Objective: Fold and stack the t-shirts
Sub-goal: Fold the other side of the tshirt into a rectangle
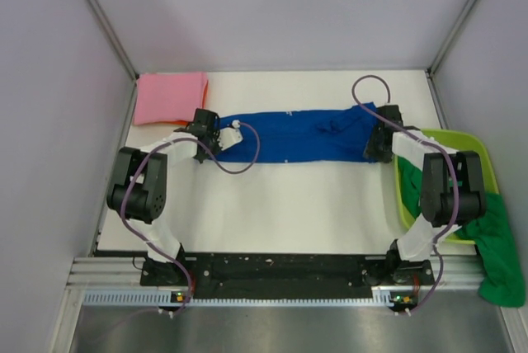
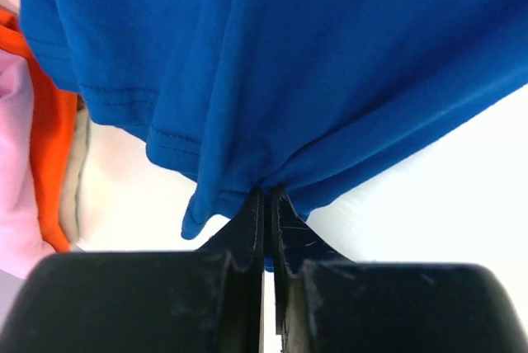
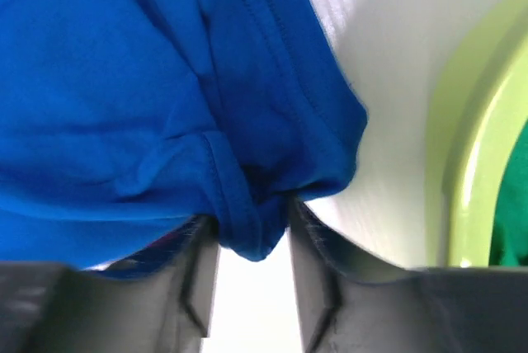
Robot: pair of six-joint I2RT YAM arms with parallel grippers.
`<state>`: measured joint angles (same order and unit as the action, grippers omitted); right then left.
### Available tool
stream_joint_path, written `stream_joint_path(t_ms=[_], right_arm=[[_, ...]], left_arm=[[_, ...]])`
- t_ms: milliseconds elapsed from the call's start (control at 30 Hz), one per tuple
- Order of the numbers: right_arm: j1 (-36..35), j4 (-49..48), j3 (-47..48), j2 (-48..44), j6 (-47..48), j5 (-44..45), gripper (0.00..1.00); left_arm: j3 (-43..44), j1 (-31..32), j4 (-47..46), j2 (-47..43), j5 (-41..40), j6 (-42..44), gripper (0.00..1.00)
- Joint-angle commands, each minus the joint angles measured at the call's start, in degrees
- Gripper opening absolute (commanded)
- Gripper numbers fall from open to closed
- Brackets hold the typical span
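My left gripper (image 2: 266, 198) is pressed tight on one end of the blue shirt (image 1: 305, 134). My right gripper (image 3: 254, 233) pinches a thick bunch at the other end, so the cloth lies stretched in a long band across the table (image 1: 289, 213), ready, I judge, for folding. The pink shirt (image 1: 169, 97) sits in the far left corner, and the green shirt (image 1: 499, 254) hangs over the tub (image 1: 462, 140).

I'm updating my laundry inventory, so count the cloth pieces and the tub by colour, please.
Blue t-shirt: 1
Pink t-shirt: 1
Green t-shirt: 1
Orange cloth, only an edge showing beside the pink: 1
Beige cloth, only an edge showing under the orange: 1
Lime-green tub: 1
Total: 6
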<state>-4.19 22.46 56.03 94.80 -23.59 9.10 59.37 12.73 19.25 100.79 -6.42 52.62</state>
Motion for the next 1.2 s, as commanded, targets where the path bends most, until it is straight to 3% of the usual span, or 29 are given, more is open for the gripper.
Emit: stream_joint_path(t_ms=[0,33,67,400,600,700,733,800,867,933,1033,1167], right_arm=[[2.51,-2.42,2.24,0.91,-0.05,-2.15,0.18],[2.52,-1.55,1.81,0.39,0.39,-2.77,0.06],[2.52,-0.32,1.45,-0.49,0.91,-3.3,0.0],[1.9,13.22,-8.99,-13.94,-0.66,-11.9,0.0],[-4.15,22.79,-12.78,-18.33,-2.07,-14.89,0.0],[-7.57,26.22,-14.02,-21.05,-4.7,-16.75,0.06],[-8.64,27.8,-13.32,-22.02,-5.32,-17.45,0.11],[-9.52,30.7,-12.7,-24.39,-5.32,-18.51,0.24],[-9.61,32.38,-12.96,-27.38,-5.85,-18.68,0.31],[-9.7,33.0,-11.92,-29.75,-6.02,-20.26,0.4],[-9.61,34.32,-6.92,-31.26,-3.58,-18.86,0.41],[-9.7,31.69,1.78,-27.93,0.21,-17.27,0.41]], left_arm=[[-0.22,-1.22,-3.26,-0.68,-1.4,-0.32,0.0],[-0.14,-1.57,-2.2,-1.29,-1.93,-0.59,0.0],[-0.22,-2.0,-0.8,-2.26,-2.46,-0.68,0.0],[-9.27,-4.73,12.03,-12.72,-6.76,-1.64,0.0],[-15.24,-7.63,18.9,-15.53,-11.68,-2.26,0.0],[-17.8,-9.3,20.04,-17.29,-15.2,-1.29,0.0],[-18.06,-9.83,20.65,-17.82,-15.73,-1.03,0.08],[-17.98,-10.44,21.71,-19.31,-16.17,-0.77,0.37],[-16.76,-10.45,22.24,-20.81,-16.0,-0.5,0.53],[-12.64,-10.27,23.72,-21.25,-14.69,-1.29,0.57],[-1.84,-8.43,29.34,-20.64,-8.56,-4.62,0.6],[12.4,0.51,32.44,-20.29,11.98,-7.26,0.61]])
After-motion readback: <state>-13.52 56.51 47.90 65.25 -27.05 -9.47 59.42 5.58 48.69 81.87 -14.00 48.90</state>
